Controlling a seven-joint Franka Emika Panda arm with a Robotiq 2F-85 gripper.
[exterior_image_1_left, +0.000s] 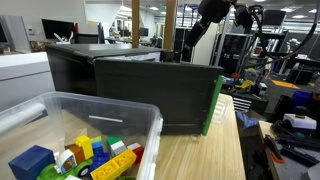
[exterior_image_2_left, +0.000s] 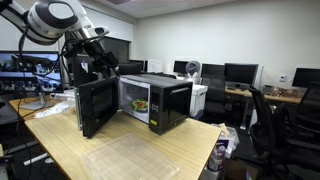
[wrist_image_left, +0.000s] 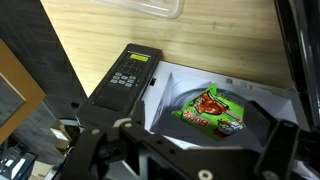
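Hovering above open black microwave door (exterior_image_2_left: 97, 105), jaws spread wide, holding nothing. Black microwave oven (exterior_image_2_left: 165, 98) sits mid wooden counter (exterior_image_2_left: 120, 150); green-red snack packet (wrist_image_left: 212, 108) lies inside. Risk: jaws drop crooked, bump door top edge, slam it or push oven toward counter edge.

microwave (exterior_image_2_left: 172, 100) mouth stands unblocked; its swung-out door (exterior_image_2_left: 97, 105) bars one side, a packet (wrist_image_left: 210, 110) lies inside.
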